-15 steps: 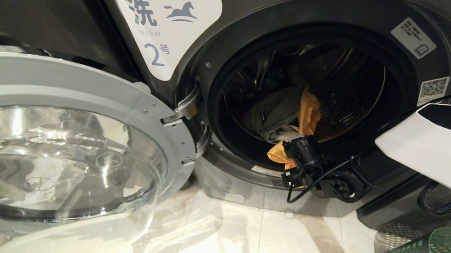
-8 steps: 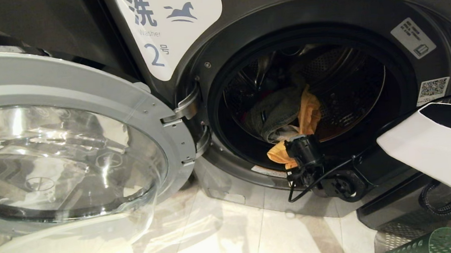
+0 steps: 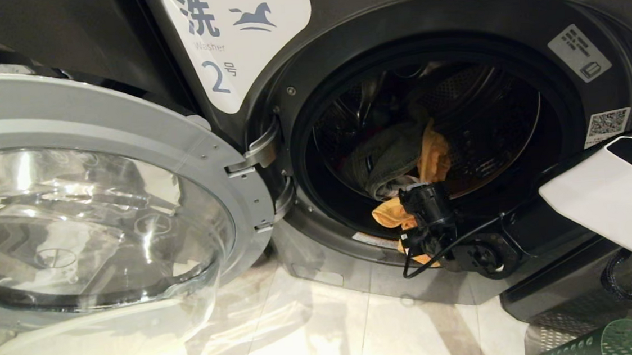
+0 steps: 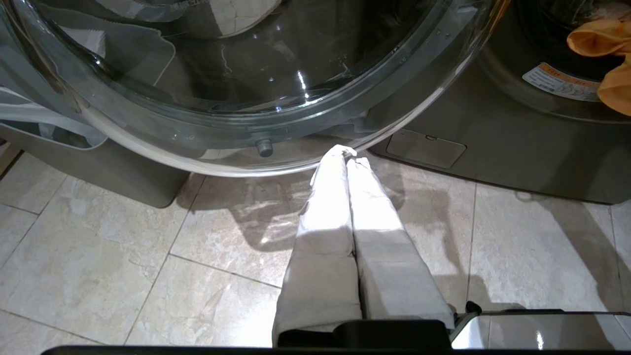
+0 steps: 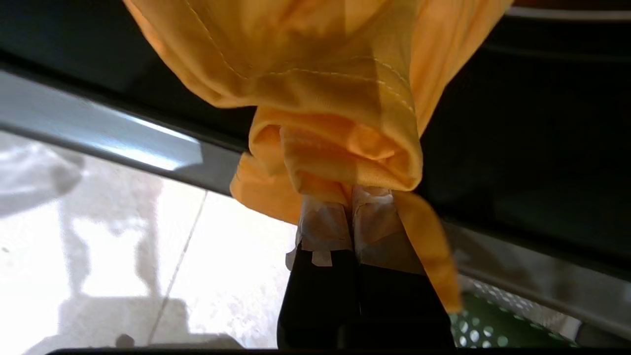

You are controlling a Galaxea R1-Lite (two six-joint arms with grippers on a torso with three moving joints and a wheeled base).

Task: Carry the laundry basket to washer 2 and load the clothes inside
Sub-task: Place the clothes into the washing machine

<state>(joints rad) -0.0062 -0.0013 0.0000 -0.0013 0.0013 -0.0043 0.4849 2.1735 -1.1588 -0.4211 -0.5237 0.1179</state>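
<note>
My black right gripper (image 5: 351,197) with white-taped tips; yellow-orange soft garment (image 5: 315,88); grey-green garment (image 3: 385,158); dark grey washer 2 (image 3: 450,14); perforated green plastic basket (image 3: 616,340).
</note>
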